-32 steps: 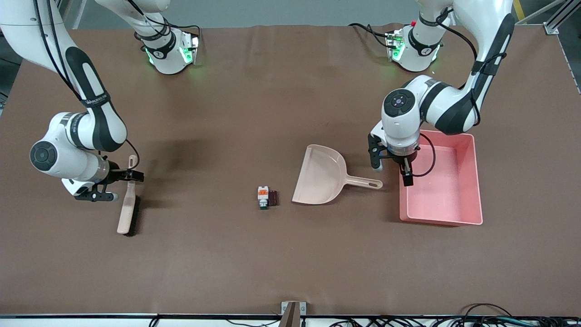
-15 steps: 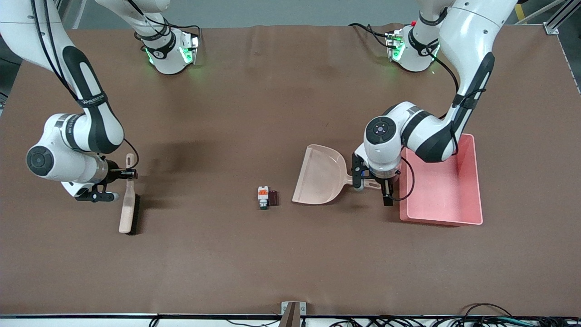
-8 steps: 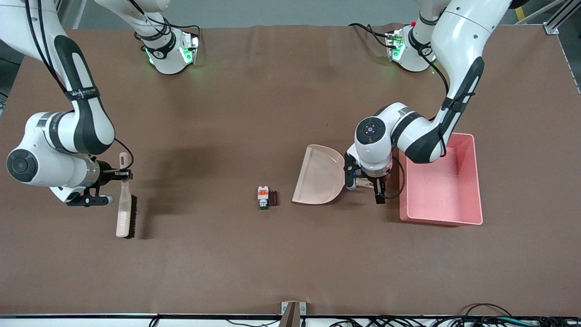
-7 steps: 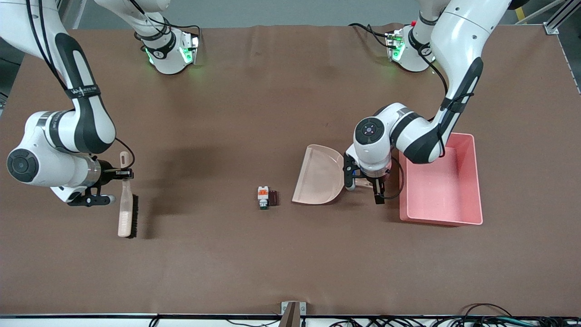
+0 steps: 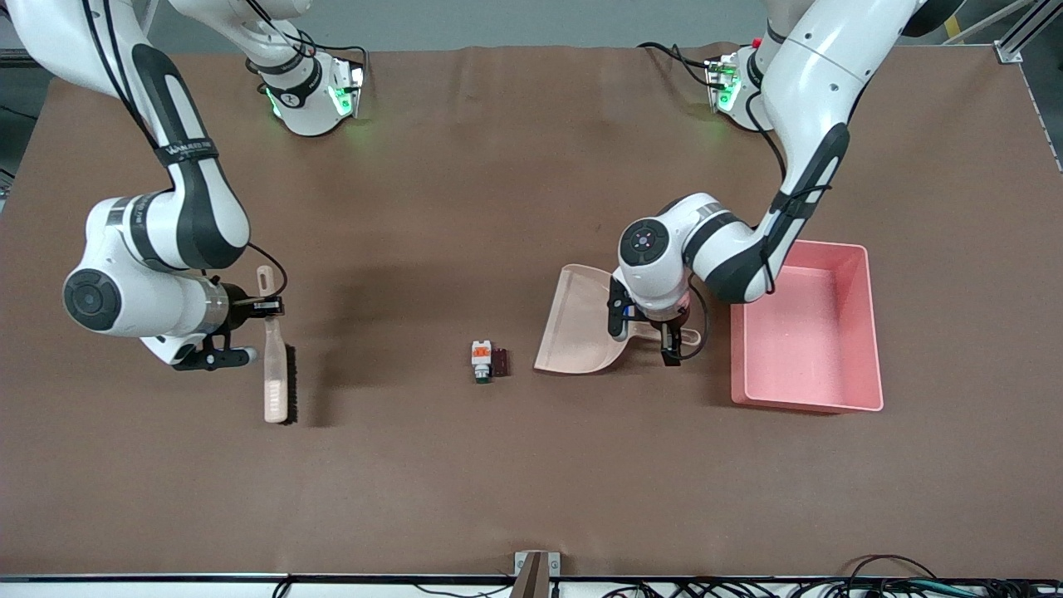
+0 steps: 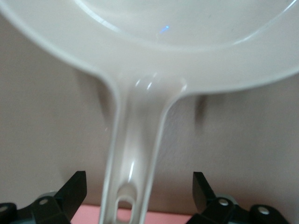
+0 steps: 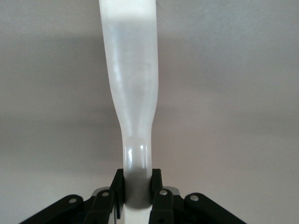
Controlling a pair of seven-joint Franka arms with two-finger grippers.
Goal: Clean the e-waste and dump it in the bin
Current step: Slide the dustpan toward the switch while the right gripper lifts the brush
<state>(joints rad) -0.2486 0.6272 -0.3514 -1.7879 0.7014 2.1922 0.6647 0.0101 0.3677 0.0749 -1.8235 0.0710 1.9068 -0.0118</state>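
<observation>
1. Progress check: basically nothing is cleaned yet. The e-waste [image 5: 487, 360], the little white part with orange bits and a green tip plus the dark maroon block touching it, sits on the bare desk [image 5: 515, 482], just beside the open mouth of the dustpan [image 5: 585, 320] on the side toward the right arm's end.

2. The bin [image 5: 872, 332] looks empty as far as I can see. It's on the desk beside the dustpan's handle, toward the left arm's end.

3. The right pincer [image 5: 267, 306] is clenched on the handle of a brush [image 5: 276, 378]. The right wrist view shows the jaws tight on the handle [image 7: 135, 116]. The brush hangs bristles-down toward the right arm's end of the desk, well apart from the e-waste.

4. The left pincer [image 5: 644, 328] is spread wide and sits low over the dustpan handle [image 6: 133, 154]. In the left wrist view the fingertips [image 6: 74, 189] straddle the handle without touching it, so no grab yet.

5. Still to do, I'd say: close on the dustpan handle, bring the brush over, sweep both pieces into the pan, then lift and tip it into the bin. So it's early days, all setup.
</observation>
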